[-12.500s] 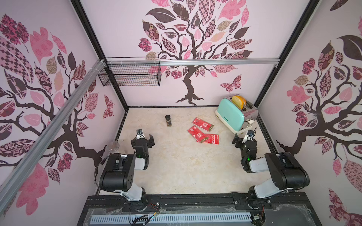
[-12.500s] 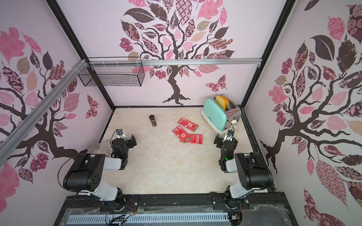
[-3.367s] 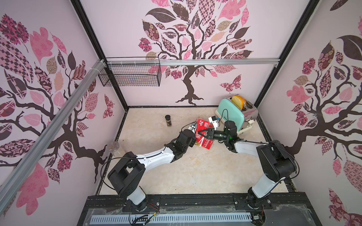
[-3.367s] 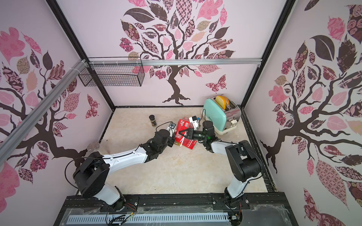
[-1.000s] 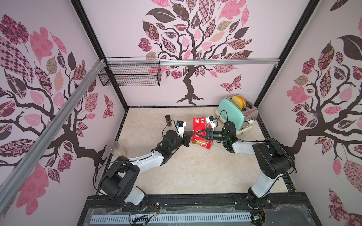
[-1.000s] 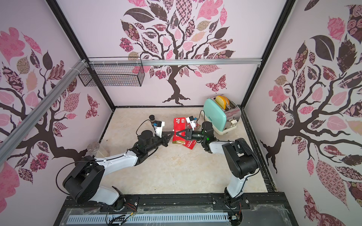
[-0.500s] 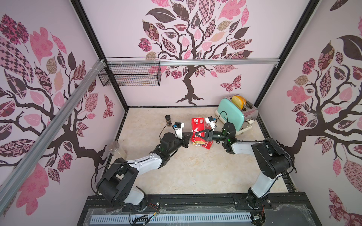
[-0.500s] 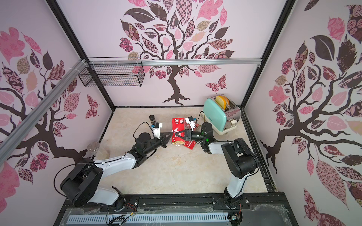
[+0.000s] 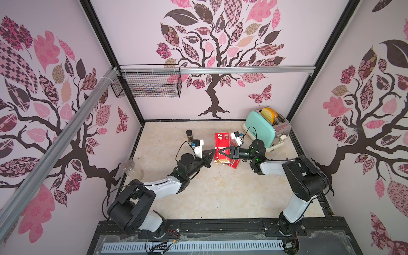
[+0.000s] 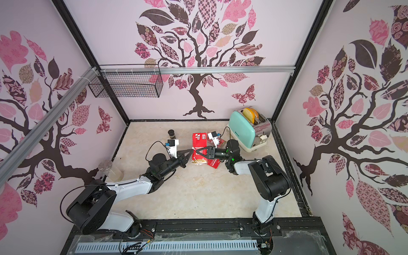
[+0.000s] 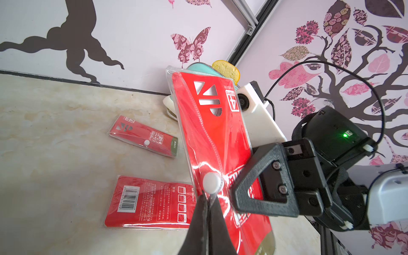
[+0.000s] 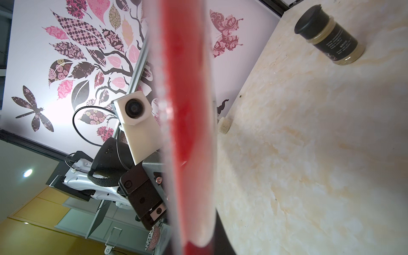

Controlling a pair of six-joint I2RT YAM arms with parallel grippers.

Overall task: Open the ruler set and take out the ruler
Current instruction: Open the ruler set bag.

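Right end effector (image 11: 238, 194) clamps the red plastic ruler pouch (image 11: 212, 132); left end effector (image 11: 207, 203) pinches under its round white snap (image 11: 211, 182). Peel gently, don't yank.

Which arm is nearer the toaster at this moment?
Right. The right arm has its wrist close beside the toaster; the left arm reaches in from the far side of the held red pouch, farther away.

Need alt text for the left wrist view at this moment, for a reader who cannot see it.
A red ruler set in a clear pouch is held off the table by the right gripper, while the left gripper pinches its clear flap at the white snap. Two more packs lie flat behind, one face up, one barcode up.
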